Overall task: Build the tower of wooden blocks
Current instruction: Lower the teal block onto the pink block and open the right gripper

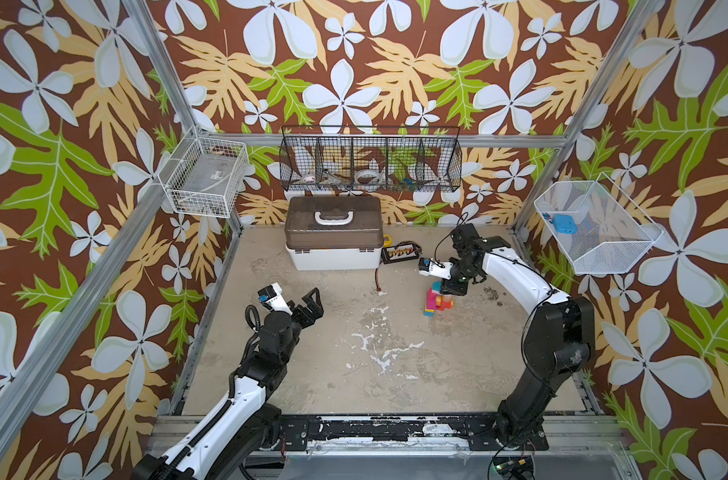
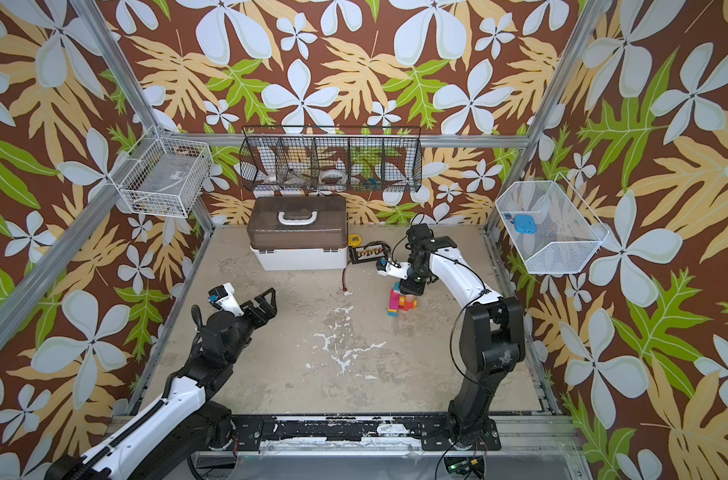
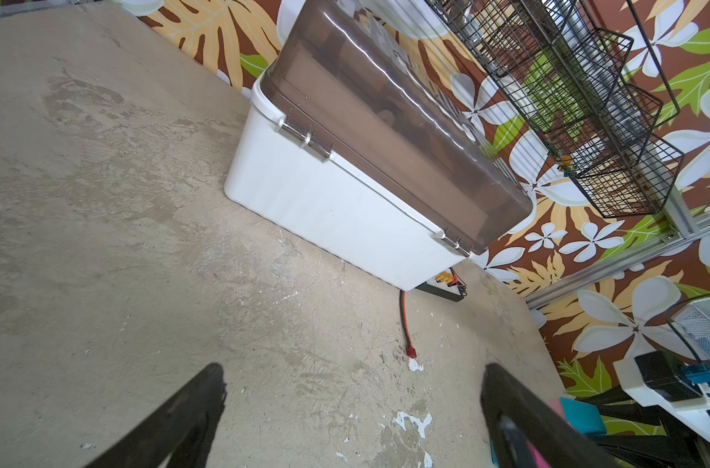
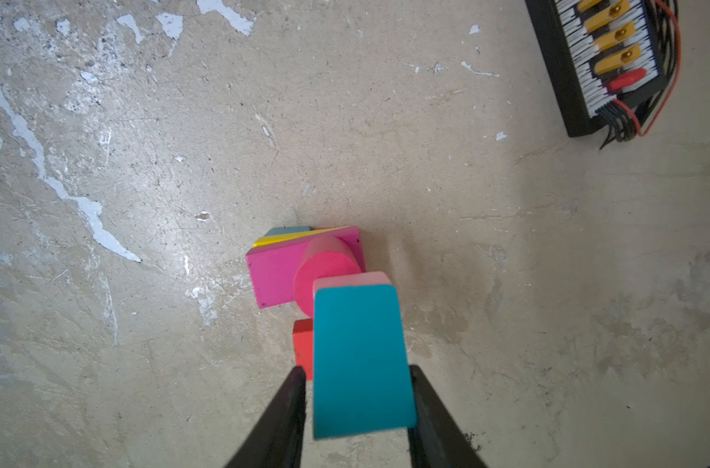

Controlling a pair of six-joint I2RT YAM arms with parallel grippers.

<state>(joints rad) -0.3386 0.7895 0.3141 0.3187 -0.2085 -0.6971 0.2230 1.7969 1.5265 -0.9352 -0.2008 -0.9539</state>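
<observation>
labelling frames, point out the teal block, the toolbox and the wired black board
teal block (image 4: 361,360), right wrist view, its broad face
toolbox (image 1: 333,258), a top view, white front wall
black board (image 4: 604,52), right wrist view, connector rows

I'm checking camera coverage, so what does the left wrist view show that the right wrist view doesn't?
Only the left wrist view: the white toolbox, the black wire basket, and the left gripper, open. Only the right wrist view: the yellow bar and the red block low in the tower. Both: the teal block on top, the black-and-orange board and the concrete floor.
</observation>
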